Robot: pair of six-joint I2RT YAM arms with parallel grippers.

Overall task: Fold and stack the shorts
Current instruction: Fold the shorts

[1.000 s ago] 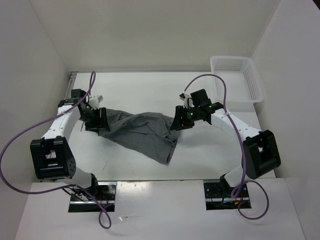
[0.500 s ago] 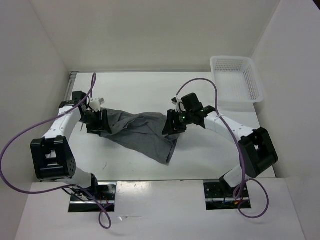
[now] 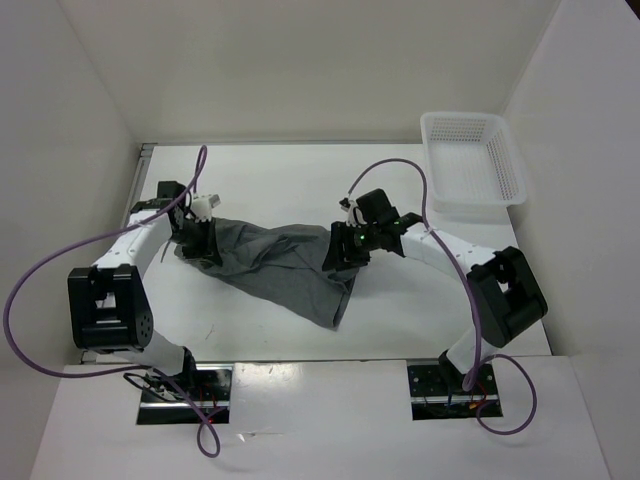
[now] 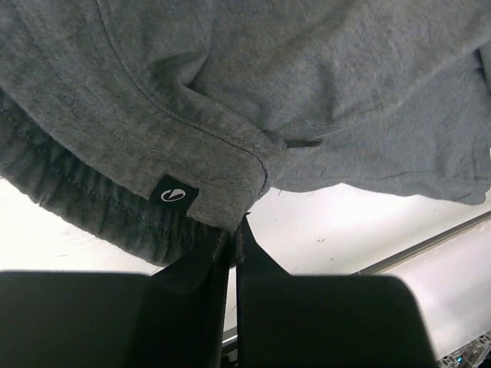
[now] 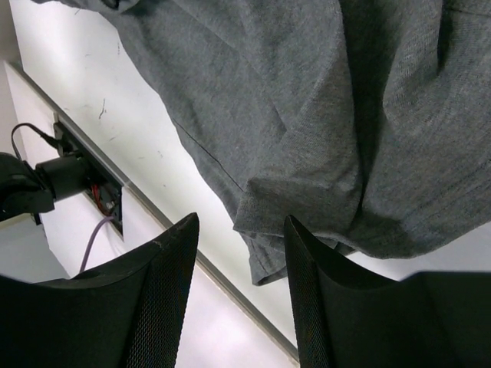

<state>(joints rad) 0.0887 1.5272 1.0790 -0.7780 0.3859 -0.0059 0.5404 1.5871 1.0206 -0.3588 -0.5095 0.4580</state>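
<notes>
so the plain mid-grey soft fabric shorts (image 3: 280, 265) are lying crumpled on the white tabletop (image 3: 300, 180), off to the left of the white plastic mesh basket (image 3: 470, 207) and well apart from it. left jaws are clenched on the waistband edge at the end farthest from the basket, with the little round logo tag (image 4: 173, 193) right by them. right jaws are released, half open over a hem at the end closest to the basket

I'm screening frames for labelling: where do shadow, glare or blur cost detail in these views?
Top external: evenly lit, sharp, soft shadow under shorts. Left wrist: weave crisp, left gripper featureless black. Right wrist: right gripper dark yet textured; table very bright.
</notes>
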